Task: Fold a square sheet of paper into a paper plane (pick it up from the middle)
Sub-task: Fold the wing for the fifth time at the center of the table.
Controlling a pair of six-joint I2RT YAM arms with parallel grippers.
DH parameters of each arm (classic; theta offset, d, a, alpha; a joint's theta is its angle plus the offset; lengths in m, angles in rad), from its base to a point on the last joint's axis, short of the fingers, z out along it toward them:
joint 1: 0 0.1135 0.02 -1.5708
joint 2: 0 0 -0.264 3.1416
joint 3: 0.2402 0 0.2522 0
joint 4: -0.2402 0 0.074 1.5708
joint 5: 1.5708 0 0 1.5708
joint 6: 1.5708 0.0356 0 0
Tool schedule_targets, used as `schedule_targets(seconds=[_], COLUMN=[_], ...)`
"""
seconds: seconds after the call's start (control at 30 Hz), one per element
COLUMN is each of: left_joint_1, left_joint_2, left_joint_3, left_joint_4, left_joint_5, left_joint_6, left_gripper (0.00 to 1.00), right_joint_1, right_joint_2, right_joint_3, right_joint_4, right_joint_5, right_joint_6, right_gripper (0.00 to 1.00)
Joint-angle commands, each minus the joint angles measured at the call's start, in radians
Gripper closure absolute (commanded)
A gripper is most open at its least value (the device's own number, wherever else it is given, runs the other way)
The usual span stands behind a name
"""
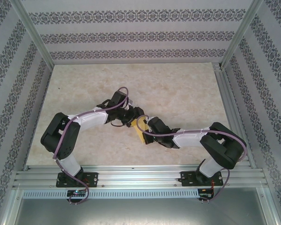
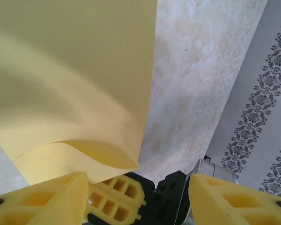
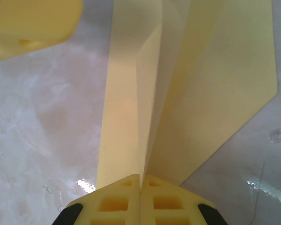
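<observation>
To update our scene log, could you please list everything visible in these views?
paper: one, pale yellow, creased and partly folded, between the two end effectors above mid-table
table: one, beige marble pattern, inside the enclosure
walls: three, white with grey patterned bands, around the table
frame rails: several, silver metal, along the near edge and up the corners
cables: two, purple, one along each arm
left arm: one, black and white, near left
right arm: one, black and white, near right
left end effector: one, yellow fingers, open, by the paper's edge
right end effector: one, yellow fingers, shut on the paper
</observation>
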Motion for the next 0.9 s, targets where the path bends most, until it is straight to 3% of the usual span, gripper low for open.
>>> schedule_targets(seconds=[0.0,0.3,0.6,0.77,0.87], left_joint_1=[-0.027,-0.048,-0.059,-0.060,-0.060], left_joint_2=[0.001,0.037,0.058,0.080,0.095], left_joint_3=[-0.023,-0.012,0.004,0.014,0.032], left_joint_4=[0.043,0.016,-0.070,-0.090,-0.113], left_joint_5=[0.012,0.022,0.011,0.011,0.011], left_joint_6=[-0.092,-0.116,-0.110,-0.095,-0.078], left_gripper=[0.41,0.45,0.51,0.63,0.64], right_joint_1=[0.031,0.079,0.095,0.098,0.097], right_joint_2=[-0.005,0.001,0.018,0.021,0.016], right_joint_3=[-0.011,0.002,0.018,0.019,0.007], right_joint_4=[0.048,0.007,0.000,0.007,0.027], right_joint_5=[0.083,0.197,0.217,0.226,0.226], right_joint_6=[-0.060,-0.120,-0.136,-0.139,-0.140], right_gripper=[1.00,1.00,1.00,1.00,1.00])
